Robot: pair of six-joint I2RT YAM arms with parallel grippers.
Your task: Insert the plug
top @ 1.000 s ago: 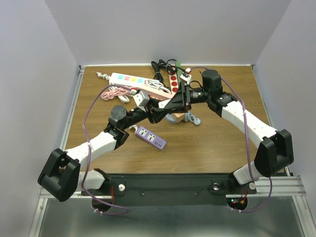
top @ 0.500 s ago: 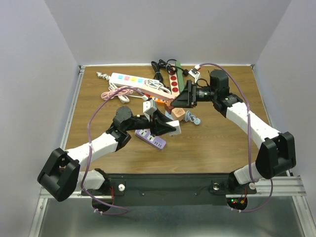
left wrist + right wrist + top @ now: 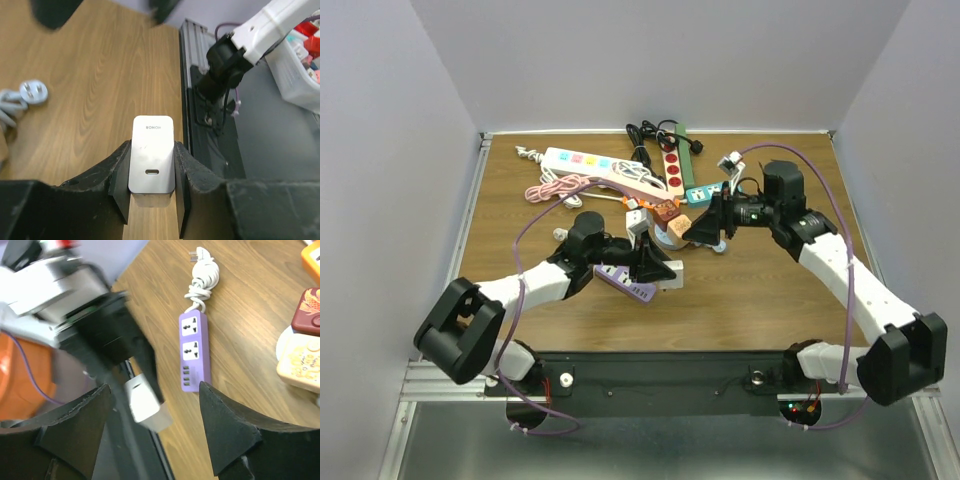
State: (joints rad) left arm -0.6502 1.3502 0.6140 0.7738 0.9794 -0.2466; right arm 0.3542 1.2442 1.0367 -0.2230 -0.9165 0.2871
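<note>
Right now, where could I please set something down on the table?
Bare wood: the front stretch between the purple power strip and the right arm, plus the back-right corner. Crowded: back centre, around the white strip and cables.

Both arms are the same build: the left arm (image 3: pixel 525 288) and right arm (image 3: pixel 840 270) have smooth white link shells with chunky black motor housings at every joint. Each one has a thin purple cable (image 3: pixel 518 255) that loops loose off the side and runs back to the base. They're bolted to a black plate (image 3: pixel 660 375) on a silver aluminium rail, with tiny red and green lights (image 3: pixel 798 408) by the right mount. The jaws are matte black and wedge-shaped, and up close they're pretty scuffed, with pale dusty scratches.
</note>
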